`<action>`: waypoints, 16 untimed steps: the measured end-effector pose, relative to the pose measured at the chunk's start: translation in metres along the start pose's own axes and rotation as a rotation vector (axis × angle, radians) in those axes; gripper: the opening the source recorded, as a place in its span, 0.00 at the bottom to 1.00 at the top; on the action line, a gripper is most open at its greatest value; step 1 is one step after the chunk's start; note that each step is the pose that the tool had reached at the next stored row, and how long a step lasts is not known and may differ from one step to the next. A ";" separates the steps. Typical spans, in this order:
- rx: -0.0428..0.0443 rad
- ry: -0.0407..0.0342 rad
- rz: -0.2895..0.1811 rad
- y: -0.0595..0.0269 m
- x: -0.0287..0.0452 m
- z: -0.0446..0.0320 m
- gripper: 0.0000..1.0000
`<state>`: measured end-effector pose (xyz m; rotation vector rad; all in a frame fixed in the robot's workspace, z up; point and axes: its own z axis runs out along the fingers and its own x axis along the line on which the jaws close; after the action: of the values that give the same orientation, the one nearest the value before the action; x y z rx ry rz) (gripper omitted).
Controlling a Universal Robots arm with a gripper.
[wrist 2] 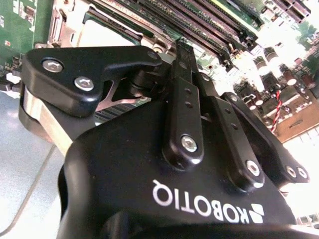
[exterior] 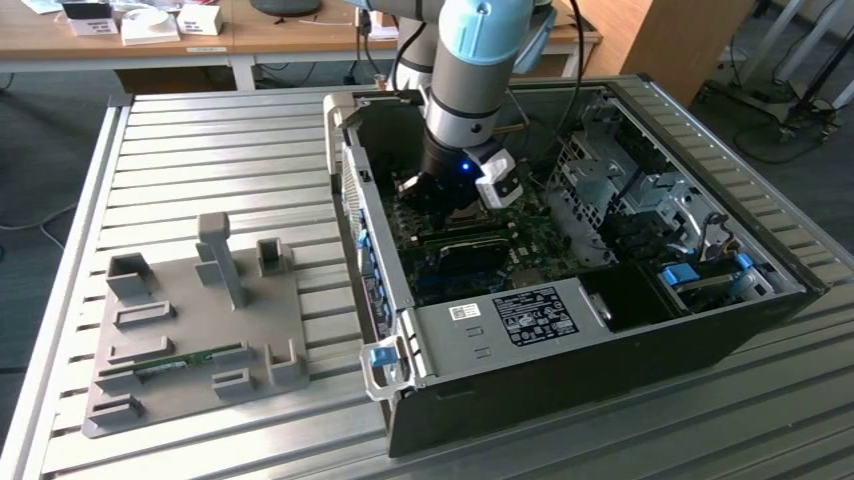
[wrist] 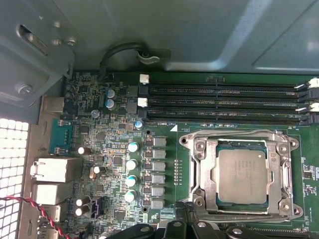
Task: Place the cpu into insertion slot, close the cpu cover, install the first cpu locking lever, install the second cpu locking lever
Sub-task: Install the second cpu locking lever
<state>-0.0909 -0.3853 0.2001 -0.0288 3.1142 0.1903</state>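
Cpu lay seated in the insertion slot, with the cpu cover down flat around it. The gripper hovered just beside the cover's near edge, its jaws pressed together on nothing, inside the computer case.

Slatted metal table bearing an open computer case beside a grey fixture tray.

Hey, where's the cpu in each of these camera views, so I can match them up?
Exterior view: inside the open computer case, hidden below the end effector.
First wrist view: cpu sits framed by the cpu cover.
Second wrist view: partly visible cpu.
Shared landmark: memory slots.
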 end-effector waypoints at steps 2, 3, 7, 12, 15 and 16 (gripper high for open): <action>0.0002 0.0001 0.000 -0.0001 0.0002 0.0003 0.11; 0.0003 0.0001 0.000 -0.0001 0.0002 0.0004 0.11; 0.0000 -0.0001 0.000 -0.0001 0.0002 0.0008 0.11; -0.0023 -0.0007 0.000 -0.0001 0.0009 0.0015 0.11; -0.0040 -0.0012 0.000 -0.0001 0.0015 0.0019 0.11; -0.0040 -0.0013 0.000 -0.0002 0.0017 0.0022 0.11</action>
<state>-0.0926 -0.3852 0.1978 -0.0288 3.1125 0.1965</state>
